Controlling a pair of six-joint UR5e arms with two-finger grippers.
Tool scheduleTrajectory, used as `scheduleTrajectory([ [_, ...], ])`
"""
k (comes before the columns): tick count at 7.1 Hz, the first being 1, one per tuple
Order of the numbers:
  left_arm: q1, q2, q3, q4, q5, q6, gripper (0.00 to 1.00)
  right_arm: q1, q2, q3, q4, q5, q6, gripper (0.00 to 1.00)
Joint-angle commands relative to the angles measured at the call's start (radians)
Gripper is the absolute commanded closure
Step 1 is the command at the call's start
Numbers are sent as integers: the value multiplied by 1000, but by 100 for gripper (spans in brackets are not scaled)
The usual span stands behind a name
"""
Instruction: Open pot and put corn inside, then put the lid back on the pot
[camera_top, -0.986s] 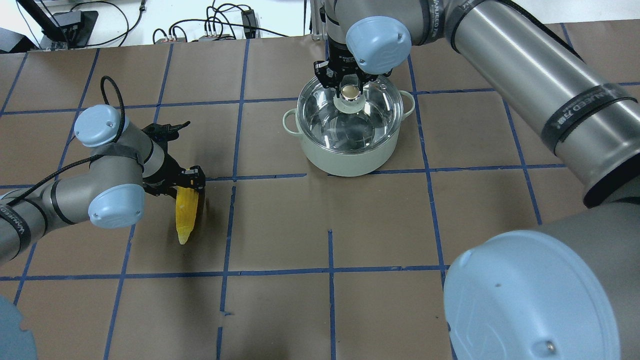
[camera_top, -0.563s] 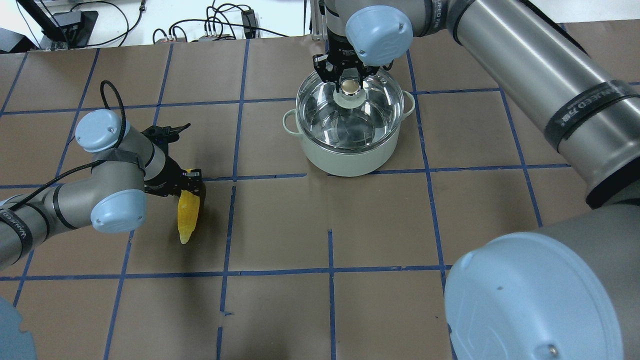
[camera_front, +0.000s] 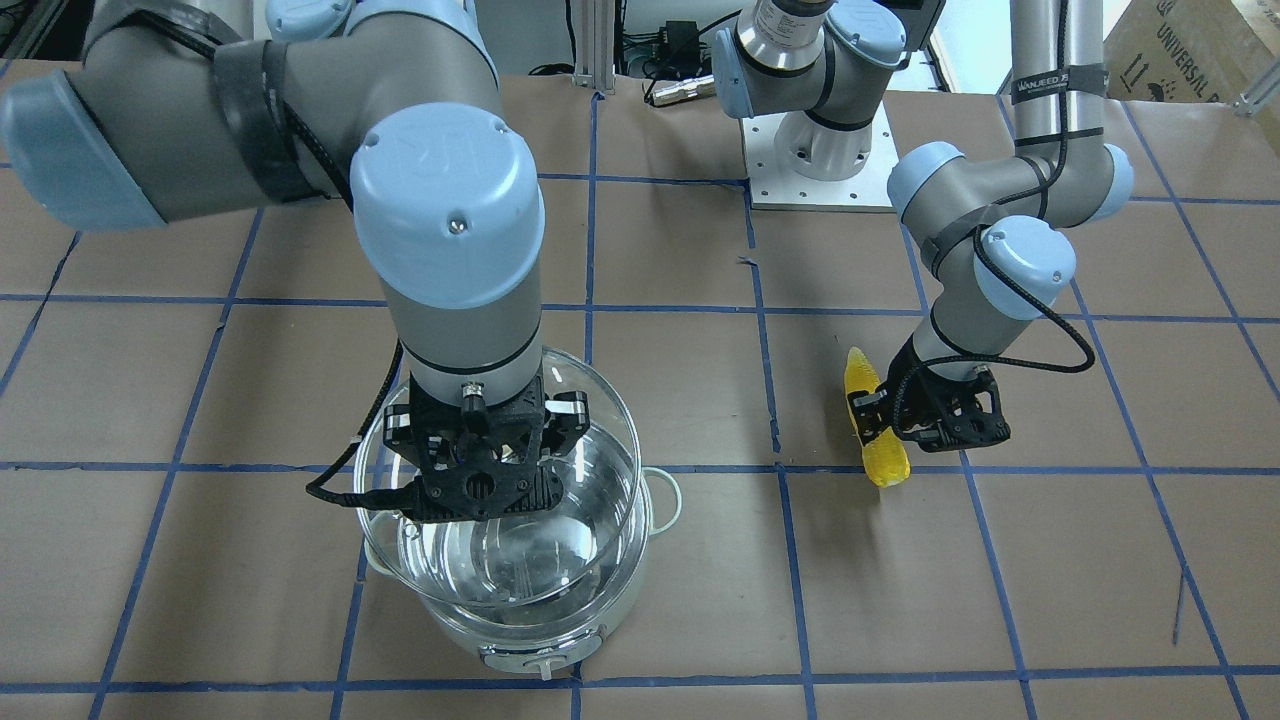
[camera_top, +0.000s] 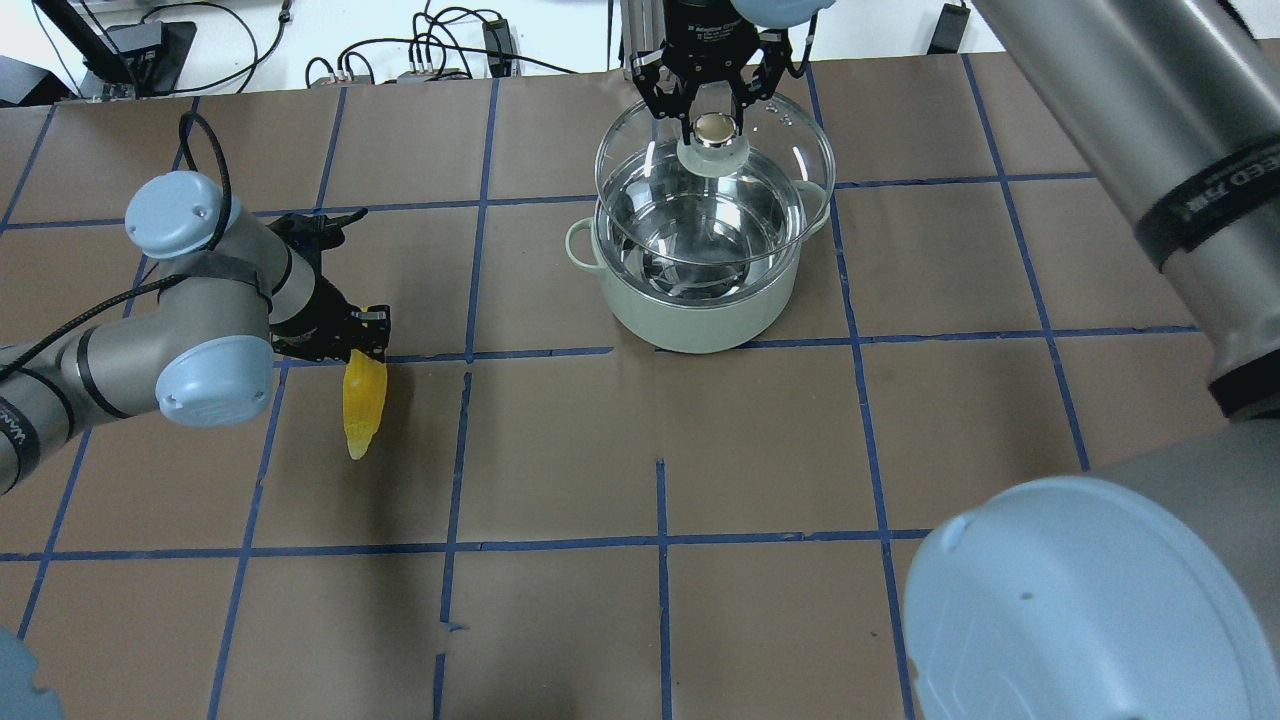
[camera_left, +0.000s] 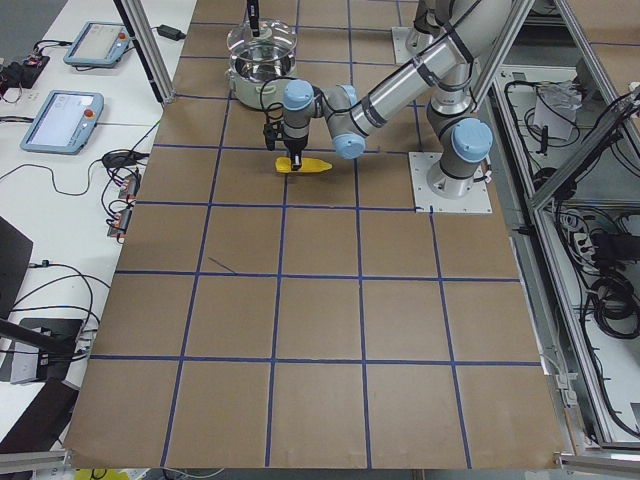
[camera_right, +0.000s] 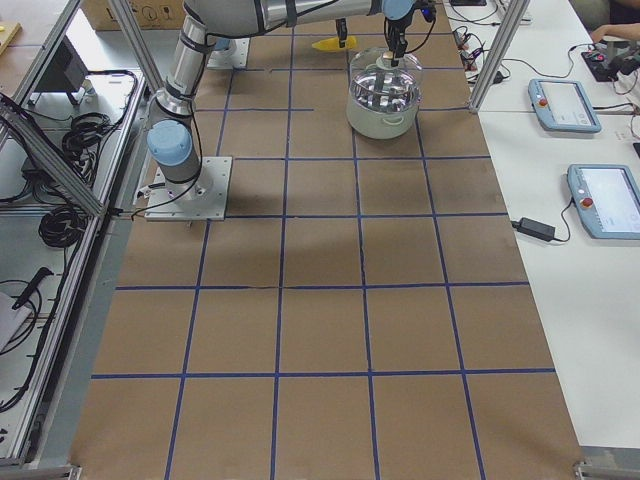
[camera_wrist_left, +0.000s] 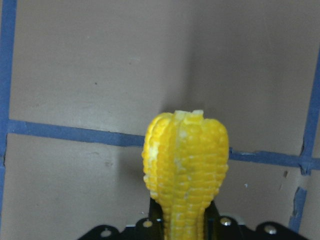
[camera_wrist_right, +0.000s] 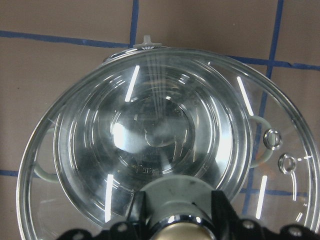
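Note:
The mint-white pot (camera_top: 690, 305) stands open at the far middle of the table and also shows in the front view (camera_front: 540, 640). My right gripper (camera_top: 712, 128) is shut on the knob (camera_top: 712, 150) of the clear glass lid (camera_top: 770, 160) and holds the lid above the pot. The right wrist view shows the lid (camera_wrist_right: 150, 135) over the steel pot bowl. My left gripper (camera_top: 362, 342) is shut on the middle of the yellow corn (camera_top: 361, 410) and holds it just above the table, left of the pot. The corn shows in the lower middle of the left wrist view (camera_wrist_left: 185, 170).
Cables and power boxes (camera_top: 440, 50) lie past the table's far edge. The left arm's base plate (camera_front: 820, 160) sits near the robot's side. Operator tablets (camera_right: 565, 105) lie beside the table. Blue tape lines grid the brown tabletop (camera_top: 660, 450).
The right gripper has lifted the lid off the pot. The left gripper has raised the corn off the table and moved it slightly left.

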Motion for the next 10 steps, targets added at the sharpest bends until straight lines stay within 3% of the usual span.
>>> scheduleTrajectory([
  [1, -16, 49, 211, -301, 0, -9, 97, -64, -59, -15, 74, -7, -145, 55],
  [3, -91, 64, 511, -670, 0, -130, 97, -154, -123, -9, 130, 0, -270, 59],
  [4, -157, 58, 577, -727, -4, -226, 97, -202, -142, -7, 161, 2, -343, 59],
  [8, -401, 20, 593, -614, -11, -564, 97, -361, -183, -4, 266, 19, -488, 64],
  [10, -461, -35, 599, -509, -7, -604, 97, -386, -183, -6, 266, 20, -497, 64],
])
